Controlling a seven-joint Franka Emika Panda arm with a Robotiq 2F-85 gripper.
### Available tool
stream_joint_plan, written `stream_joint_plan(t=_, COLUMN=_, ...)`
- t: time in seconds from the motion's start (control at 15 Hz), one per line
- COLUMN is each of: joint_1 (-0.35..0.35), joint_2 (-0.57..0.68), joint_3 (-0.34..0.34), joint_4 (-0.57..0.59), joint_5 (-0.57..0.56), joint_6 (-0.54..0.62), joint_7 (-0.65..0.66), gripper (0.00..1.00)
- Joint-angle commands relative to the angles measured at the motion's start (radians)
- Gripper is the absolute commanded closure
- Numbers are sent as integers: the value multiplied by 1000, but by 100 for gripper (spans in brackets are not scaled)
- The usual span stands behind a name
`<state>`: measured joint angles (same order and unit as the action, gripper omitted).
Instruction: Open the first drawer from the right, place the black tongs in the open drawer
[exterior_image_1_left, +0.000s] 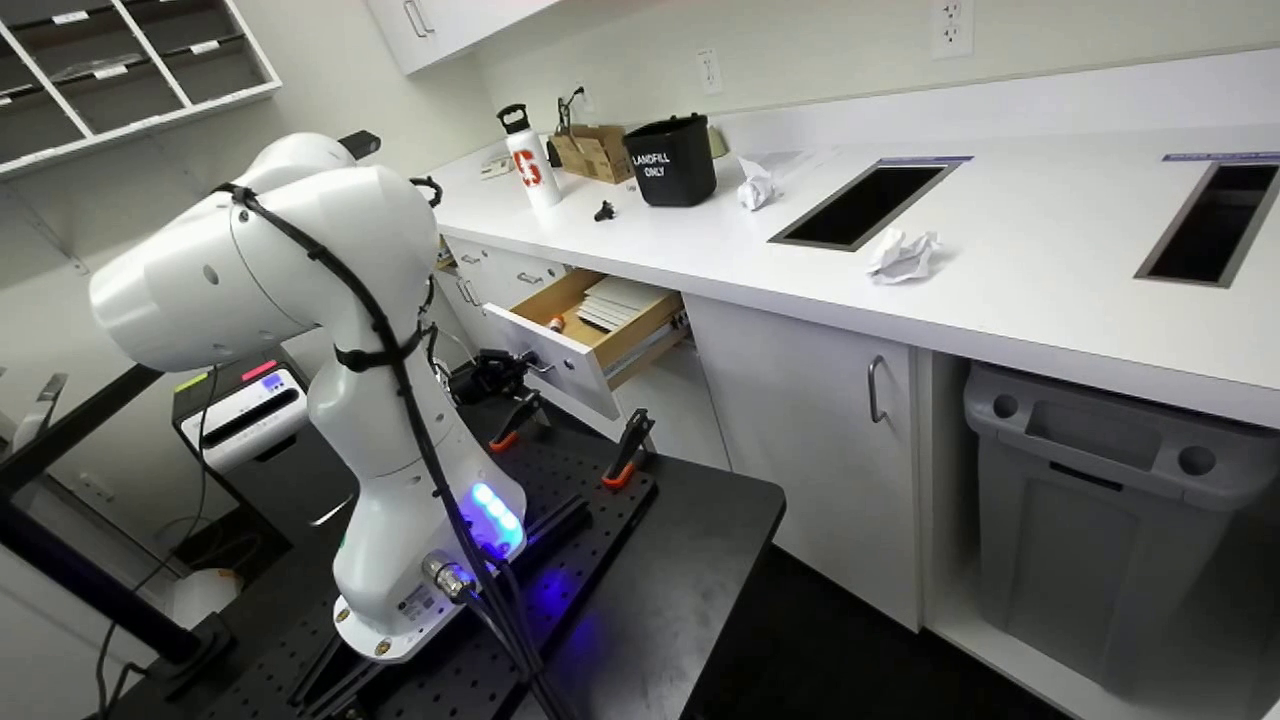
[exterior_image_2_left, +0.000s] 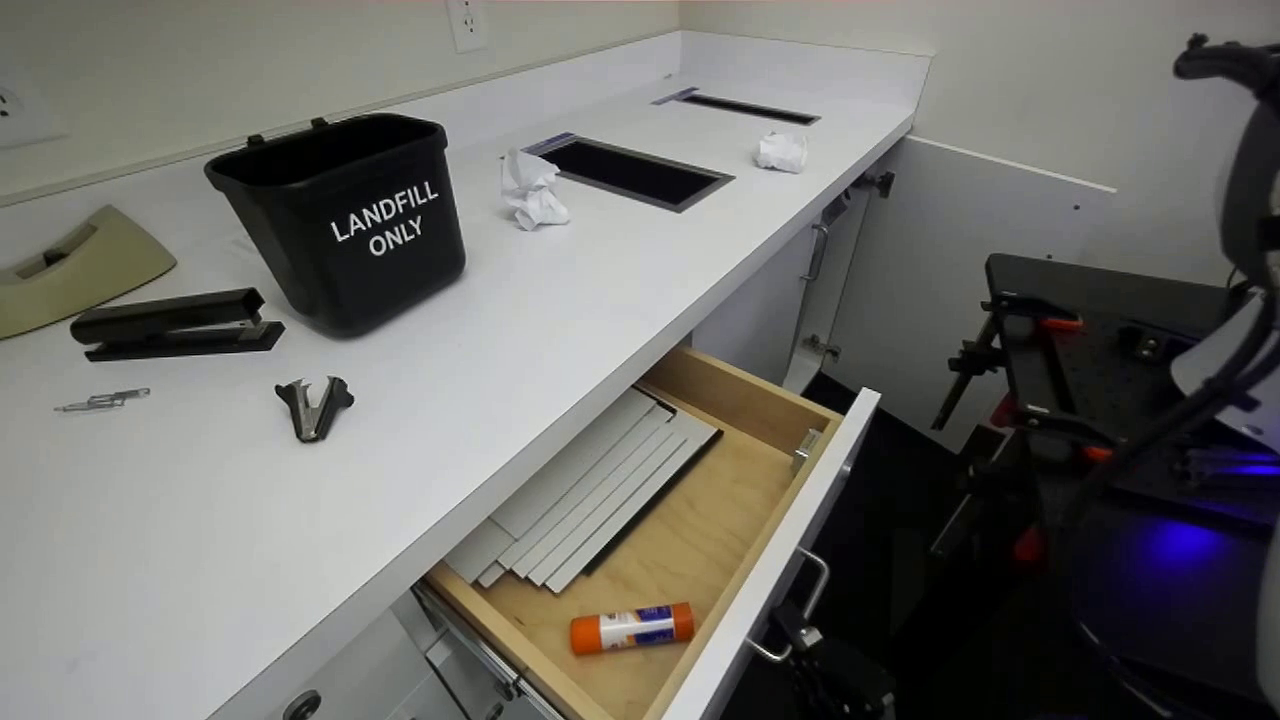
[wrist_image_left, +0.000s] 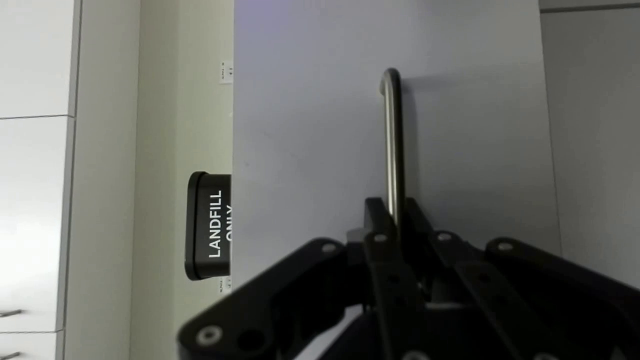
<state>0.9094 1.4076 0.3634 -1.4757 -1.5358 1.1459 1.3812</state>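
The first drawer from the right stands pulled out, with a white front and pale wood inside; its front also shows in an exterior view and in the wrist view. My gripper is shut on its metal bar handle, one finger on each side of the bar. The gripper also shows at the handle in both exterior views. The black staple remover, a small black pincer-like tool with two metal jaws, lies on the white counter above the drawer, apart from the gripper.
The drawer holds stacked white panels and an orange-capped glue stick. On the counter are a black landfill bin, a black stapler, crumpled paper and a white bottle. Clamps stand on the robot's table edge.
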Motion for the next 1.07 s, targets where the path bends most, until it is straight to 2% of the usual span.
stream_joint_plan(t=0.0, joint_1=42, joint_2=-55, joint_3=-7, joint_4=-36, joint_5=65, joint_6=-33, joint_7=18, gripper=97)
stream_joint_plan(t=0.13, joint_1=50, joint_2=-68, joint_3=-13, joint_4=-45, joint_5=79, joint_6=-21, joint_7=20, gripper=97)
stream_joint_plan(t=0.2, joint_1=47, joint_2=-77, joint_3=-13, joint_4=-56, joint_5=84, joint_6=-11, joint_7=25, gripper=64)
stream_joint_plan(t=0.27, joint_1=43, joint_2=-85, joint_3=-14, joint_4=-63, joint_5=89, joint_6=-5, joint_7=30, gripper=63)
stream_joint_plan(t=0.33, joint_1=32, joint_2=-104, joint_3=-12, joint_4=-83, joint_5=89, joint_6=10, joint_7=36, gripper=58)
stream_joint_plan(t=0.53, joint_1=-31, joint_2=-189, joint_3=10, joint_4=-177, joint_5=109, joint_6=92, joint_7=58, gripper=34)
stream_joint_plan(t=0.8, joint_1=-147, joint_2=-348, joint_3=52, joint_4=-353, joint_5=111, joint_6=306, joint_7=40, gripper=4)
stream_joint_plan(t=1.0, joint_1=-253, joint_2=-471, joint_3=82, joint_4=-481, joint_5=103, joint_6=494, joint_7=26, gripper=0)
